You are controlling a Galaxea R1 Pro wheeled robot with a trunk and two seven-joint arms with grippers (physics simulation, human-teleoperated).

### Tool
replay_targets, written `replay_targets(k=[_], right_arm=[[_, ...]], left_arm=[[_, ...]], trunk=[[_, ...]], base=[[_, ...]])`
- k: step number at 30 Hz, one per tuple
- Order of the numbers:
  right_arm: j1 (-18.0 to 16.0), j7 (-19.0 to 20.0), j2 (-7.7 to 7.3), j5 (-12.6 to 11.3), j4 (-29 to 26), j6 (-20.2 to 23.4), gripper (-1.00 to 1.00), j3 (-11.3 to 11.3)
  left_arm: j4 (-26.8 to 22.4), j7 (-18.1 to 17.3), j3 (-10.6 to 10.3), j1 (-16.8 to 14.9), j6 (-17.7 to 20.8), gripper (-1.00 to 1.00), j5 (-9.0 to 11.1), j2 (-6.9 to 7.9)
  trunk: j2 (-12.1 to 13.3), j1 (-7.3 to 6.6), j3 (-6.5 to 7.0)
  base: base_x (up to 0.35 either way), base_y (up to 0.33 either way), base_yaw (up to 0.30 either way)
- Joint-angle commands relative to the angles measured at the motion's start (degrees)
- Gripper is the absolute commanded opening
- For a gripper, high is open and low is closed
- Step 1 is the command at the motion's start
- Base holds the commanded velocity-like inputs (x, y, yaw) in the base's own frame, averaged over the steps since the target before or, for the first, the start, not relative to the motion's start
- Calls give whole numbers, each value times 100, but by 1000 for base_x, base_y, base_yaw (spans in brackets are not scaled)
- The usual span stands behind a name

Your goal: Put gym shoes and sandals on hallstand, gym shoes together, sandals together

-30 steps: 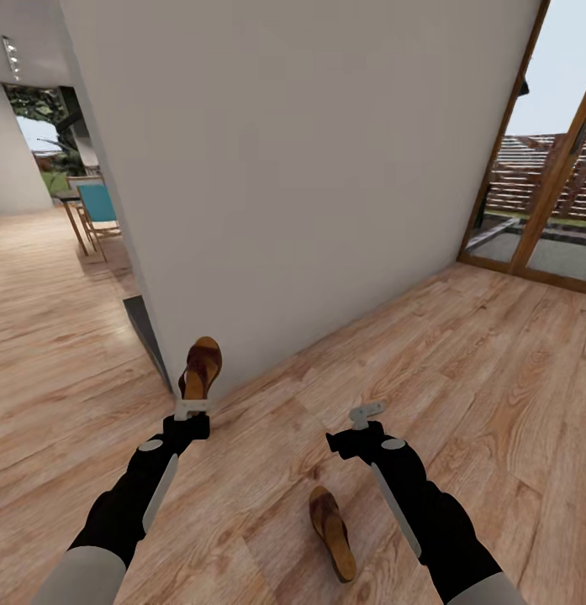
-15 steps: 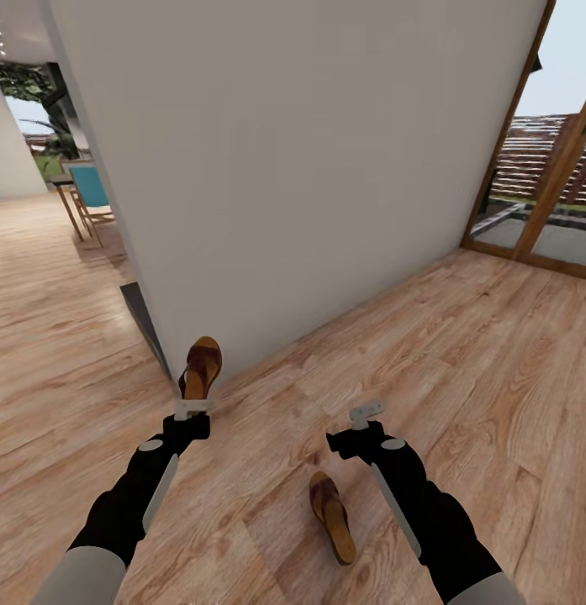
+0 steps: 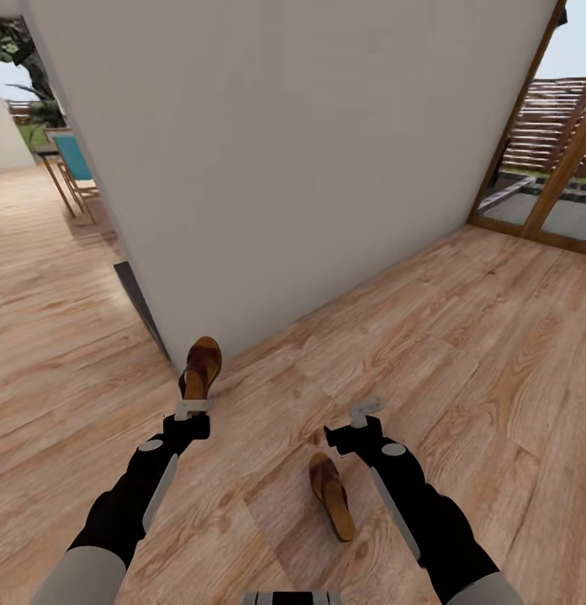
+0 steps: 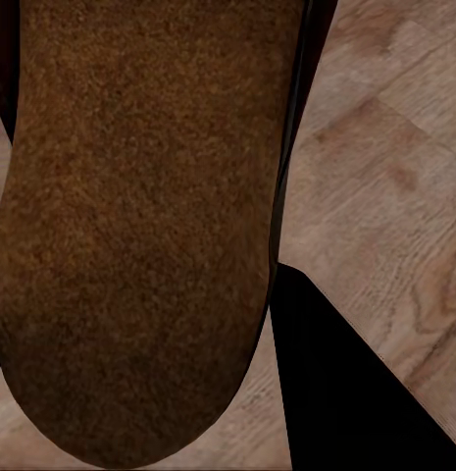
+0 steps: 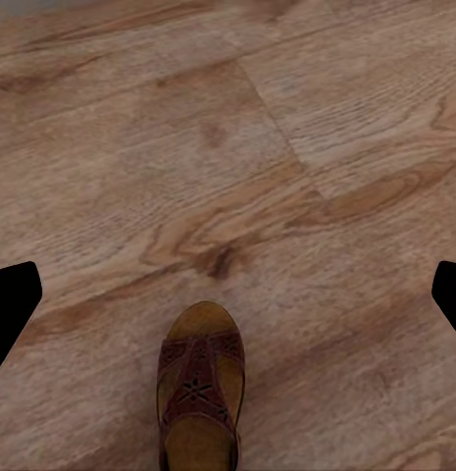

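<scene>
One sandal gripped, one sandal on the floor

The left gripper (image 3: 194, 409) pinches a sandal (image 3: 200, 367) by its end, lifted before the white wall (image 3: 309, 168). The right gripper (image 3: 366, 414) is spread wide and holds nothing. The second sandal (image 3: 331, 495) lies on the wooden floor (image 3: 461, 336), near the right gripper.

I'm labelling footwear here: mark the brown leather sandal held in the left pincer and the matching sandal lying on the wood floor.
Held brown leather sandal (image 3: 201, 367), head view, on its strapped upper.
Brown leather sandal on the floor (image 3: 331, 495), head view, on its insole middle.
</scene>
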Motion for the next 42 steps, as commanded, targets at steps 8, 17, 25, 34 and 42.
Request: replay_targets(k=[8,17,25,34,42], right_arm=[[-3,5,0,-4,484,-486,100,13],[-3,-3,0,-3,1007,-1504,100,31],[-3,-3,0,-3,1033,-1548,100,31],[-3,-3,0,-3,1028,-1549,100,29],[-3,-3,0,-3,1025,-1549,100,26]], left_arm=[[-10,-23,-7,-2,35,-100,6,3],[-10,-29,-5,-2,35,-100,8,3],[-10,-29,-1,-2,35,-100,11,4],[-10,-29,-1,-2,35,-100,13,4],[-10,-25,-1,-2,35,-100,5,3]], trunk=[[-13,19,-254],[-17,27,-336],[-17,27,-336],[-17,27,-336],[-17,27,-336]], base=[[0,0,0],[0,0,0],[0,0,0],[-194,0,91],[-76,0,114]])
